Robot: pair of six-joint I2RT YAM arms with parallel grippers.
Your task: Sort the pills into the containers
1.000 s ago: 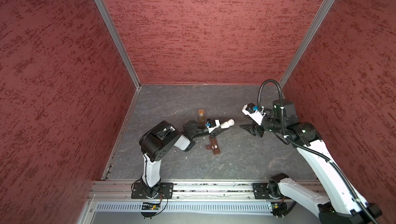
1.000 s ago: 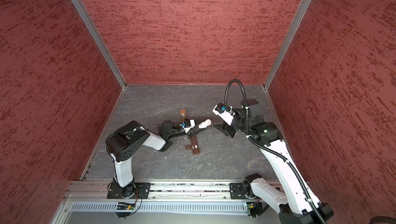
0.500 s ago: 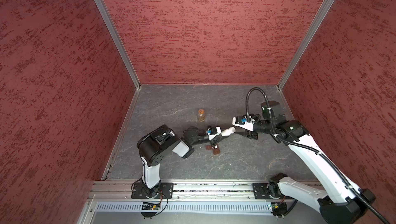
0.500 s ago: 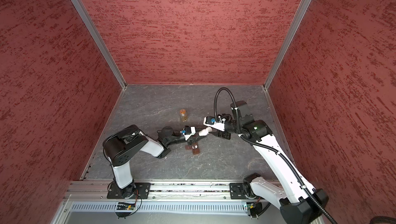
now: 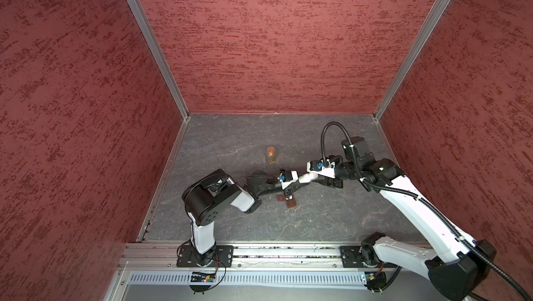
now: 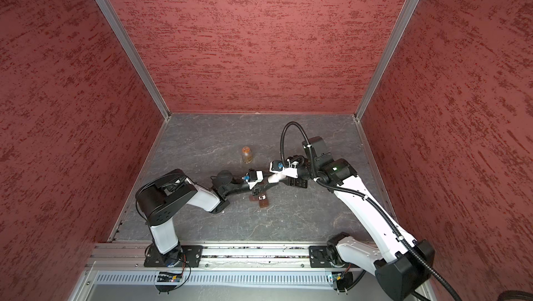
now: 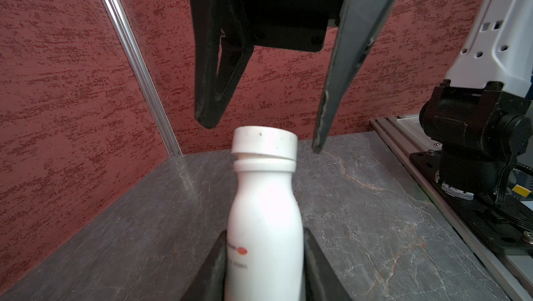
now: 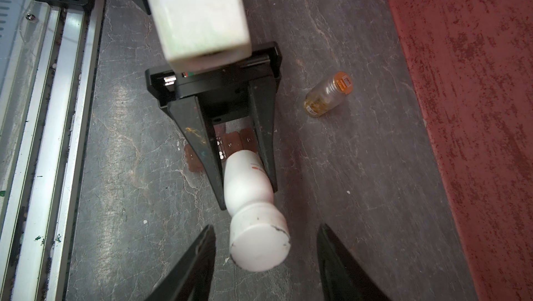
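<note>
One white bottle (image 8: 249,182), gripped by the left pincer (image 8: 248,197); the right pincer (image 8: 265,227) straddles its cap (image 8: 261,246), jaws parted; one clear bottle (image 8: 328,95); one brown pill box (image 6: 262,202). Grey worktop (image 5: 317,221), red walls (image 5: 274,40).

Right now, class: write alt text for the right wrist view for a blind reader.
The left claw grips a white bottle, its cap facing the open right claw. A brown pill box lies beneath; an amber bottle sits nearby.

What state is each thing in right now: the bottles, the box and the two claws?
white bottle: capped, held sideways.
left gripper: shut on the white bottle.
right gripper: open, jaws either side of the cap.
small clear bottle: upright, closed.
pill box: lying flat, pills in one cell.
</note>
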